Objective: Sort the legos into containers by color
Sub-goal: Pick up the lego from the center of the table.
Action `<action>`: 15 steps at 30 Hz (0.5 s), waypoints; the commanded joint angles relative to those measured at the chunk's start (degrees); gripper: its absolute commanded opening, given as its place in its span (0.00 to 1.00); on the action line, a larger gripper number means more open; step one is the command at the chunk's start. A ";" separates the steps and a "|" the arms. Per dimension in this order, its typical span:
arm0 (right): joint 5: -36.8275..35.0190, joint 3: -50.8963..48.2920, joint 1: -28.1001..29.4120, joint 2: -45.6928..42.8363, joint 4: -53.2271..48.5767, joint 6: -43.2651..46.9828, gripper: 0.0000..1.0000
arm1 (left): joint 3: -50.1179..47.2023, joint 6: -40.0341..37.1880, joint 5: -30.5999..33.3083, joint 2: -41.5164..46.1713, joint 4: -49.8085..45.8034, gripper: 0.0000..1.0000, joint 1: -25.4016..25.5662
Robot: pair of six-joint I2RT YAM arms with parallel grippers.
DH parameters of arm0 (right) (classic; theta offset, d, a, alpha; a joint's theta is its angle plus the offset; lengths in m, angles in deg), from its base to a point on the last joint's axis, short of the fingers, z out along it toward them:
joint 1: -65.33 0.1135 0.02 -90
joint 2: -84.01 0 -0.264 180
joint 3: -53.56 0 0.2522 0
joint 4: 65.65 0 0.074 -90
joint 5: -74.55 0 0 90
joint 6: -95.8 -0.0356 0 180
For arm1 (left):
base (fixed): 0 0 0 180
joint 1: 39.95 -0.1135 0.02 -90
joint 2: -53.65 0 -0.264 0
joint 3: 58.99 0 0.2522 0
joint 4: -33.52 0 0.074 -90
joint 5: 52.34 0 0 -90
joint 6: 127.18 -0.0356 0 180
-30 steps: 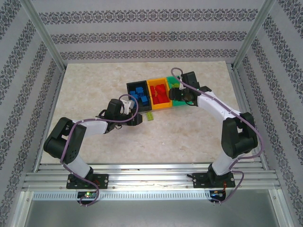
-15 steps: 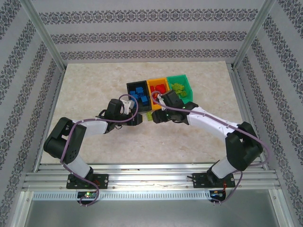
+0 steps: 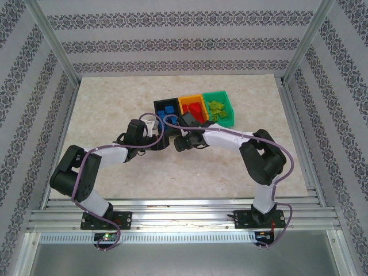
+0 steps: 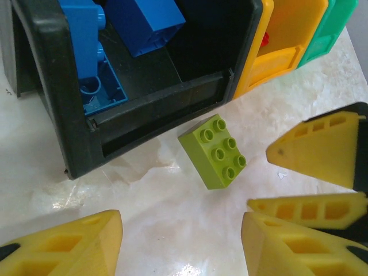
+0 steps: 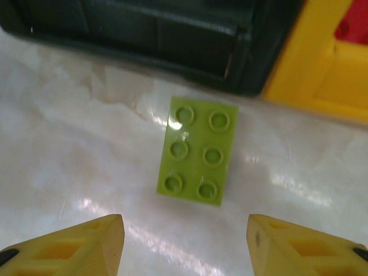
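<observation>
small lime-green studded plastic brick [image 5: 197, 152] lies flat on the tabletop, black plastic bin [image 5: 144, 29] just beside at its 12 o'clock. probably light, stiff, slick, so i'd pinch its long sides. right gripper [image 5: 184, 236] jaws apart; left gripper [image 4: 181, 244] likewise.

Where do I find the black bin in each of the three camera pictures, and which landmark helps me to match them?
Top external: black bin just above the centre, leftmost of the three bins in a row.
Left wrist: black bin in the upper left, its front wall facing the camera.
Right wrist: black bin along the top edge.
Shared landmark: the orange-yellow bin, directly at its right side.
</observation>
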 commanded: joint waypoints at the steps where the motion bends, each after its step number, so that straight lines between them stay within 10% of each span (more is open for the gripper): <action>1: -2.20 3.78 0.52 3.04 -3.31 -0.33 0.59 | -0.78 -0.29 0.35 1.73 -1.33 0.57 -0.69; 15: -4.20 11.74 0.50 10.52 -7.69 0.11 0.43 | -0.93 -0.10 -0.52 1.99 -0.72 0.57 -0.63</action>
